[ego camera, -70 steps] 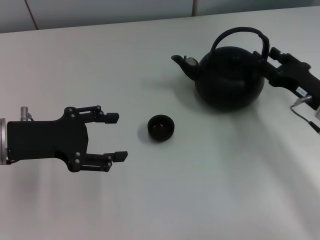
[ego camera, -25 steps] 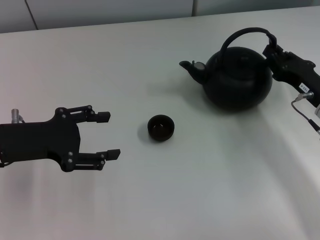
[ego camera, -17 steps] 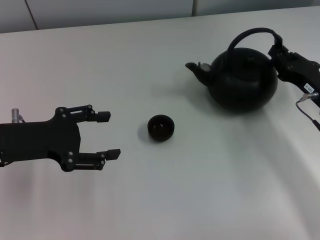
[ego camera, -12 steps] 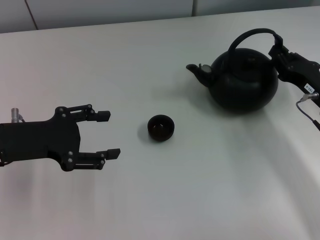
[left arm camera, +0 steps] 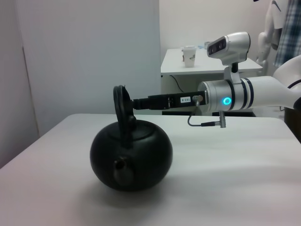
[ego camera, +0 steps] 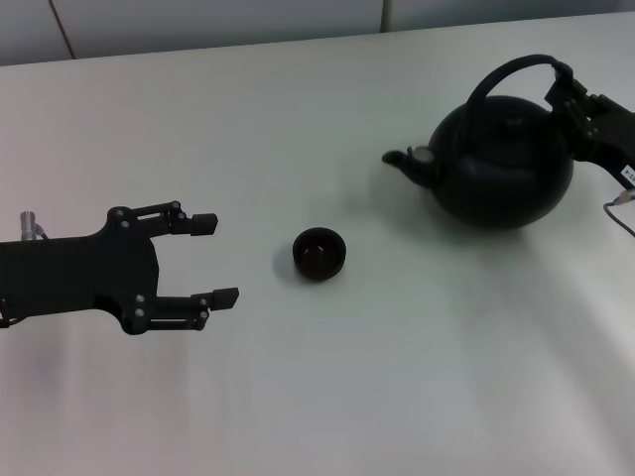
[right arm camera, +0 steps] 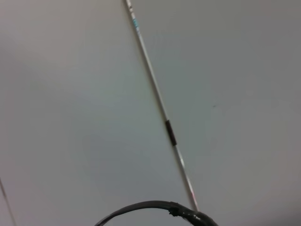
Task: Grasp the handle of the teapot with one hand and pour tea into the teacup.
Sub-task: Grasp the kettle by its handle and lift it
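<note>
right gripper [ego camera: 562, 84] clamped on teapot handle [ego camera: 511, 71], spout facing teacup [ego camera: 319, 252] well to its left (left gripper [ego camera: 218, 258] wide, idle).

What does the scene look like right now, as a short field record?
teapot: just off the table, spout toward the teacup
handle: upright, held at its far end by the right hand
teacup: upright on the table, apart from the teapot
left hand: open, beside the teacup, holding nothing
pouring: not begun
</note>
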Available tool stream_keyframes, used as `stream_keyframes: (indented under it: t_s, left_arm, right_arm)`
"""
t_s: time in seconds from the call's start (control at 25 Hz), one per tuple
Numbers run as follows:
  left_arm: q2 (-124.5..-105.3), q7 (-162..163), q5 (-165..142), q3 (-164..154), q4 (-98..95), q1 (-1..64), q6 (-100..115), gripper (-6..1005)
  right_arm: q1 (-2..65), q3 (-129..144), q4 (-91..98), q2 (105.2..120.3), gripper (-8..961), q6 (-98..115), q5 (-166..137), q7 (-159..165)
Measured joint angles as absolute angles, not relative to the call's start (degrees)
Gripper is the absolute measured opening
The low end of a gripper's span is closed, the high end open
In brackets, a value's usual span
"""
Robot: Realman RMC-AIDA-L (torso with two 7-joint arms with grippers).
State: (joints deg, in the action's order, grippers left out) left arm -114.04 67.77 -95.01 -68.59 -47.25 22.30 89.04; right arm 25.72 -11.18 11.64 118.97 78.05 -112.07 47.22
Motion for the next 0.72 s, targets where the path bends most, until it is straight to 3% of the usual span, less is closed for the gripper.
stream_keyframes:
  t_s: [0.72]
  left_arm:
    - [-114.17, 67.58, -95.01, -68.55, -47.22, 22.06, 89.03, 813]
  right_arm:
    - [28.48, 0.66, 17.48, 118.86, 160, 78.59, -112.36, 50.10]
